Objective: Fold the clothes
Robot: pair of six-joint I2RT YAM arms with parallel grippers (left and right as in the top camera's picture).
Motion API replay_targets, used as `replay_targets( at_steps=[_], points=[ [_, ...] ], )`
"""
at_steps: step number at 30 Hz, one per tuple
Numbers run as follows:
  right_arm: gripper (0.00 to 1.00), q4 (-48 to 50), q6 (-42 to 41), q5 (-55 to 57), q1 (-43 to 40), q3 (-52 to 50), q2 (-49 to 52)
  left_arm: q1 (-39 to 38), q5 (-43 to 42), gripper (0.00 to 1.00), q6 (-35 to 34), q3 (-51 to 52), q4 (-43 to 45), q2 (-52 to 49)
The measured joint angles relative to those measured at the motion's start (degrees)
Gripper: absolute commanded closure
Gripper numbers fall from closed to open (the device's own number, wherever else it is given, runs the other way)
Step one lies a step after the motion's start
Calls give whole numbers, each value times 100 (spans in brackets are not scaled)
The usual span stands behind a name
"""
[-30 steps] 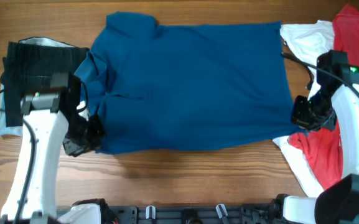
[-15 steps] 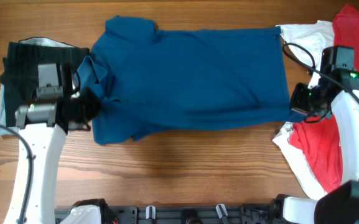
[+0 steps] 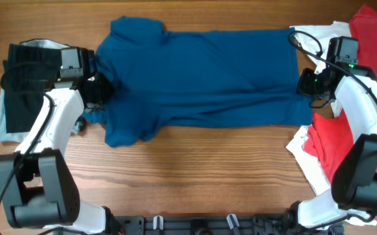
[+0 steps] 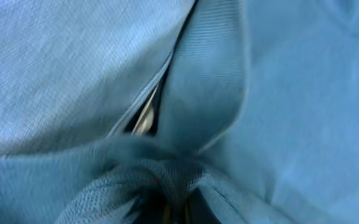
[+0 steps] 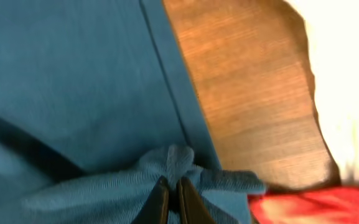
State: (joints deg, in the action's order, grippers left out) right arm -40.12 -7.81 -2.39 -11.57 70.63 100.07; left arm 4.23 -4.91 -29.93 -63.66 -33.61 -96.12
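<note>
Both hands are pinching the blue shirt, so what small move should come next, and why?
Probably open both grippers and let go of the shirt here. The left hand and right hand each grip bunched fabric of the blue shirt, and the fold reaches already about halfway across.

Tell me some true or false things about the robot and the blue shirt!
1. The shirt is blue. True.
2. The left gripper and the right gripper each pinch the shirt. True.
3. The red cloth lies by the left arm. False: it lies by the right arm.
4. The shirt is rolled into a ball. False: it lies spread wide on the table.
5. The black clothes lie by the left arm. True.
</note>
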Motion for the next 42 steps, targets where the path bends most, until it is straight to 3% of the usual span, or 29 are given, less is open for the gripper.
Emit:
replay_targets(
  at_steps=[2,3,4,5,6,7,8,9,10,14,19,22,33,37,39,41,42],
  points=[
    [96,142,50,-107,0,0,66,0,0,96,0,0,170,-4],
    [92,203,63,-153,0,0,90,0,0,96,0,0,247,-4],
    [82,238,66,-195,0,0,111,0,0,96,0,0,262,-4],
    [60,269,81,-216,0,0,125,0,0,96,0,0,278,-4],
    [30,302,111,-238,0,0,133,0,0,92,0,0,289,-4],
    [19,323,103,-256,0,0,136,0,0,80,0,0,293,-4],
    [15,345,127,-260,0,0,136,0,0,61,-17,0,315,-4],
    [15,345,131,-260,0,0,136,0,-2,51,-15,0,321,-4],
    [14,341,160,-262,0,0,136,0,-11,48,-24,0,326,-4],
    [16,107,155,-275,0,0,136,0,-186,45,-44,-2,7,-4],
    [39,-940,90,-278,0,-2,151,0,-356,43,35,-17,-1506,-4],
    [38,-975,39,-280,0,-37,153,0,-372,42,229,-4,-2214,-7],
    [37,-896,37,-319,0,-398,164,-39,-72,45,575,72,-2391,-7],
    [37,-868,39,-319,0,-398,164,-129,37,48,634,562,-1655,-4],
    [37,-870,39,-319,0,-398,164,-162,61,55,671,866,-1329,-7],
    [37,-870,39,-319,0,-398,164,-162,61,71,702,1038,-1167,-7],
    [37,-870,39,-319,0,-398,164,-162,59,85,688,1084,-1128,-7]
  ],
)
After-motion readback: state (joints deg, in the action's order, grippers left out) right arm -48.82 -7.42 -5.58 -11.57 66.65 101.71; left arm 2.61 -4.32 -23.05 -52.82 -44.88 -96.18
